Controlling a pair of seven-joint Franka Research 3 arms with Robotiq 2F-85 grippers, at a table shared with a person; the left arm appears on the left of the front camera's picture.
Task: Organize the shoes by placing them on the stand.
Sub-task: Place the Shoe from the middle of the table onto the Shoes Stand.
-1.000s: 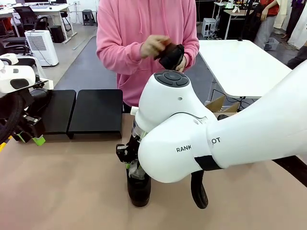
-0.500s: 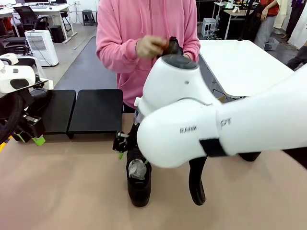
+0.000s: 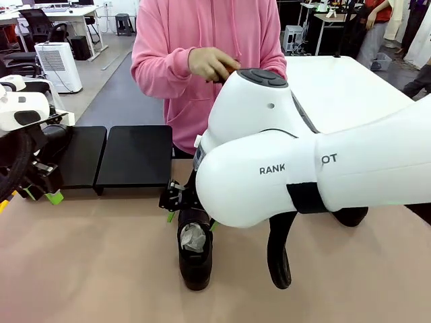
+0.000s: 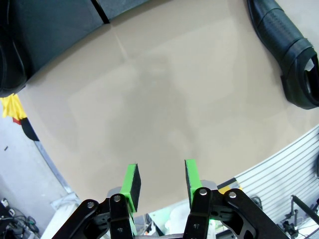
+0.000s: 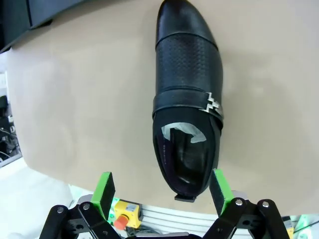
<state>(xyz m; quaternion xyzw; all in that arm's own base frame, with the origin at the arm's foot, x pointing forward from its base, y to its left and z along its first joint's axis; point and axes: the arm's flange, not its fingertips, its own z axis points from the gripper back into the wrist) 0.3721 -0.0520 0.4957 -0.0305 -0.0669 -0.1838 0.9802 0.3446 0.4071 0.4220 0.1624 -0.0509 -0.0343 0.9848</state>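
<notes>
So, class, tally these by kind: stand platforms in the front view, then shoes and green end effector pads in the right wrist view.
Platforms: 2
Shoes: 1
Pads: 2
Total: 5

Bright, even light, probably overhead; soft sheen on shoe (image 5: 187, 74); wrist views bowed at edges.

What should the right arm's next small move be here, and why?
Probably lift the right tool away from the heel end of the shoe. Its jaws stand open with the green pads flanking that heel, and the shoe lies on the table, not yet on the stand.
</notes>
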